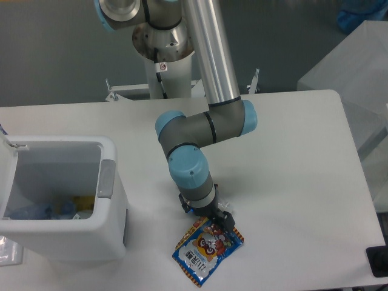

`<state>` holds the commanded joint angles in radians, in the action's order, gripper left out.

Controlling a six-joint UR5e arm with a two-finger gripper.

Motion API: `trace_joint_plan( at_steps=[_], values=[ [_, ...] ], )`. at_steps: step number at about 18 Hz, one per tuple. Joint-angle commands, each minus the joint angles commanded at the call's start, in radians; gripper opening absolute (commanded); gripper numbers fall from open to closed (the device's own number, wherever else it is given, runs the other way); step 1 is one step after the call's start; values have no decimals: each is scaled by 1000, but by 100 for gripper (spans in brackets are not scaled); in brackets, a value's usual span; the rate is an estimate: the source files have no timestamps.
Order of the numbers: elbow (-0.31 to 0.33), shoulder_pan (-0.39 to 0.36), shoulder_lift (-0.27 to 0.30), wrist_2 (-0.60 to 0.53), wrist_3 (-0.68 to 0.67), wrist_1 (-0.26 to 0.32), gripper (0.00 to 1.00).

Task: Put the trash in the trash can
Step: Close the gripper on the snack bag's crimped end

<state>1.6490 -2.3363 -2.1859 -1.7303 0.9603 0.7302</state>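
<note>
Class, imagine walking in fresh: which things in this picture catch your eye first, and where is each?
A glossy blue snack packet with a red-and-white cartoon face lies at the table's near edge. The grey-and-blue robot arm's gripper hangs right at its top edge. A boxy white plastic trash can stands at the left.
</note>
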Motion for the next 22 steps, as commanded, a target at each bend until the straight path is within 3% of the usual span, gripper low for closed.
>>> trace_joint_plan(
  at_steps=[18,22],
  values=[
    [-3,0,-11,0,-14,0,99],
    [-3,-2,-9,-2,-14,0,85]
  ],
)
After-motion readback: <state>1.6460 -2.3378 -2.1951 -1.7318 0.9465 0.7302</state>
